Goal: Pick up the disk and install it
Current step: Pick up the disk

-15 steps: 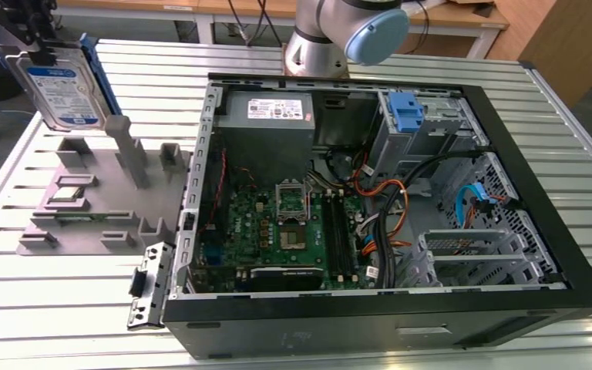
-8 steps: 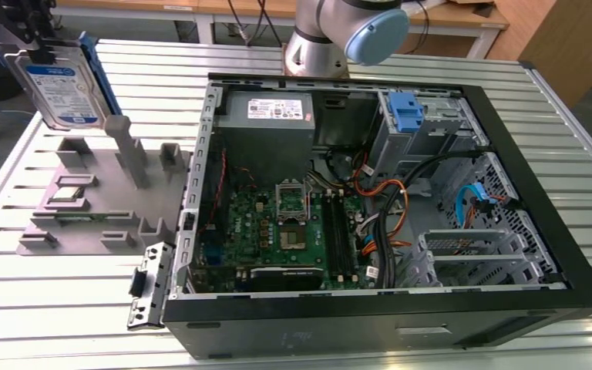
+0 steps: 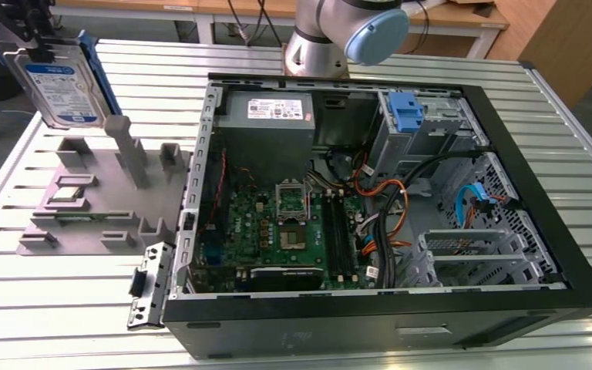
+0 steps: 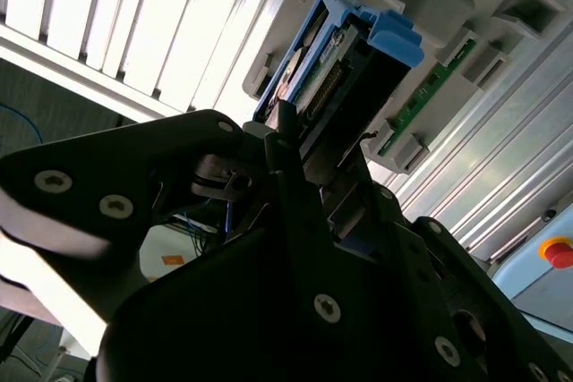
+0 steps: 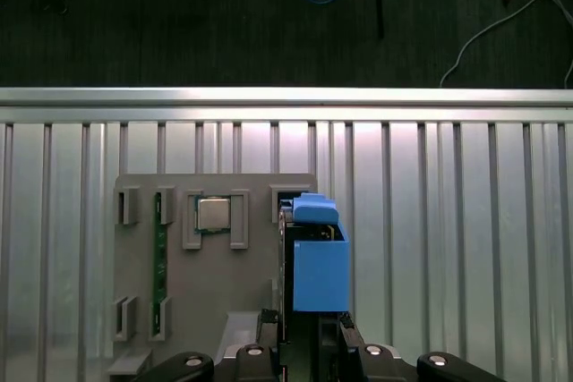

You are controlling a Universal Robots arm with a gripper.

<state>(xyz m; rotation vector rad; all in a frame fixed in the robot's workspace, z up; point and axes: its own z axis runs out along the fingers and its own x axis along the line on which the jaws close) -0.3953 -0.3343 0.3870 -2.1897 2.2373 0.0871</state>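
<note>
Standing nearest, an open black computer case [image 3: 378, 308] lies on a slatted metal desk [image 3: 59, 308], its motherboard [image 3: 275, 223], tangled cables [image 3: 399, 200] and grey power supply [image 3: 270, 112] exposed; a lone blue bracket [image 3: 405, 112] sits in a bay at its far corner. Beside the case, toward the exterior view's left, a grey parts holder [image 3: 90, 208] with upright posts [image 3: 126, 150] keeps a small chip [image 3: 67, 194]. Slats stretch around holder and case out to the desk's edges. Farthest back, over the holder's far end, the pincer [image 3: 34, 38] is clenched on the disk [image 3: 62, 85], which hangs upright with its label facing out. In the first wrist view its blue carrier [image 5: 320, 275] juts out ahead of the pincer, above the holder.
</note>
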